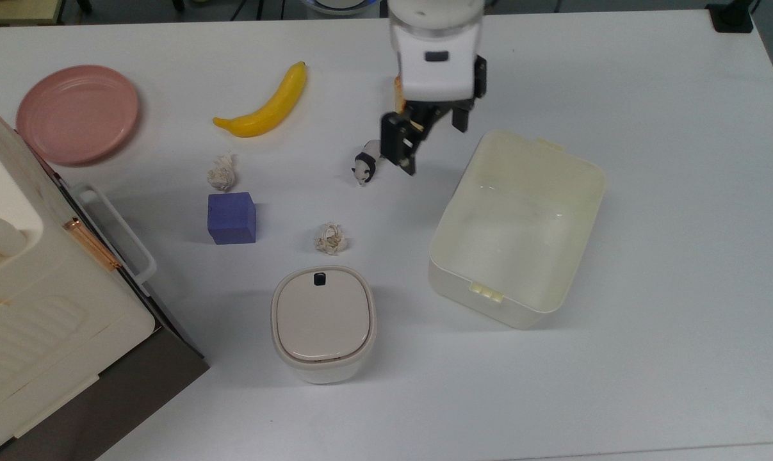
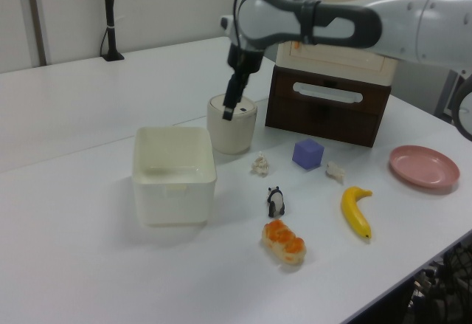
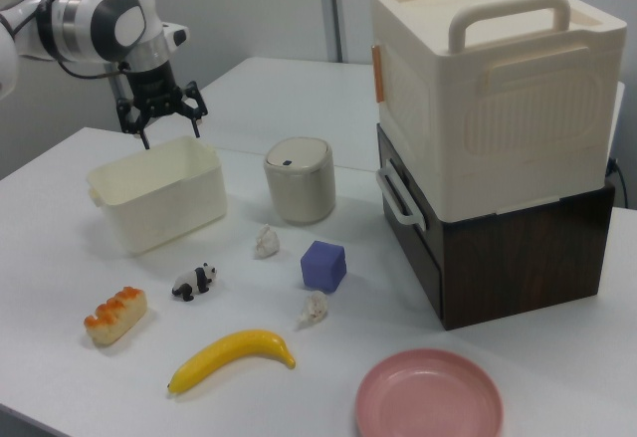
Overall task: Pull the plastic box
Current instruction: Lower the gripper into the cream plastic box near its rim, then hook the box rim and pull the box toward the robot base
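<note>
White-grey arm [image 2: 383, 25], black end effector [image 1: 432, 142]

The plastic box [image 1: 517, 230] looks like smooth, faintly glossy cream plastic. The table [image 1: 681, 224] is matt white. The two wads [image 1: 330, 238] look like crumpled paper.

Lab/test bench: big white table [image 1: 681, 192], staged toy props, robot arm [image 2: 354, 25], partition walls [image 2: 177, 3] behind.

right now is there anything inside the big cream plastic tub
Nothing: the large cream-white rectangular plastic tub looks empty, its bare floor showing in the top view. The hand hangs open near its rim, outside it.
</note>
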{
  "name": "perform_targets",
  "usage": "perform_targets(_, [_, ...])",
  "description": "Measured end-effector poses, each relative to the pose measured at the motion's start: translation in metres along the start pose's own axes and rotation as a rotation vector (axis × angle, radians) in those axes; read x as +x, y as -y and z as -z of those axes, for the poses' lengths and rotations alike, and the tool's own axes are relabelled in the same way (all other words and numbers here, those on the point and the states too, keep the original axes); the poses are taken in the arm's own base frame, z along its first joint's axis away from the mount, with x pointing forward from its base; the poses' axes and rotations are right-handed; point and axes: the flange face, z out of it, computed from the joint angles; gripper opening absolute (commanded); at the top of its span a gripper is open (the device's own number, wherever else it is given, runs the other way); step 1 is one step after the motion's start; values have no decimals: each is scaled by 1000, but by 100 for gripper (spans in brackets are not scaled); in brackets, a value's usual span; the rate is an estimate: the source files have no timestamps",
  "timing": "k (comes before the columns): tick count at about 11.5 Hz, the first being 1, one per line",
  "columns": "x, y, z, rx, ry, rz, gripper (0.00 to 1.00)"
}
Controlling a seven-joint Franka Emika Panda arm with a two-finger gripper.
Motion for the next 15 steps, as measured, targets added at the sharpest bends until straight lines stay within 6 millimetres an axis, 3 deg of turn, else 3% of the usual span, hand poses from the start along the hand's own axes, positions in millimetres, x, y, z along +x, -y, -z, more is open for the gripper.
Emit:
perform_targets(3, [26, 30, -20, -18, -7, 75, 100])
perform_targets(6, [49, 58, -66, -19, 20, 143, 100])
perform_targets(9, [53, 59, -97, -8, 41, 154, 100])
perform_targets(15, [49, 51, -102, -23, 62, 214, 100])
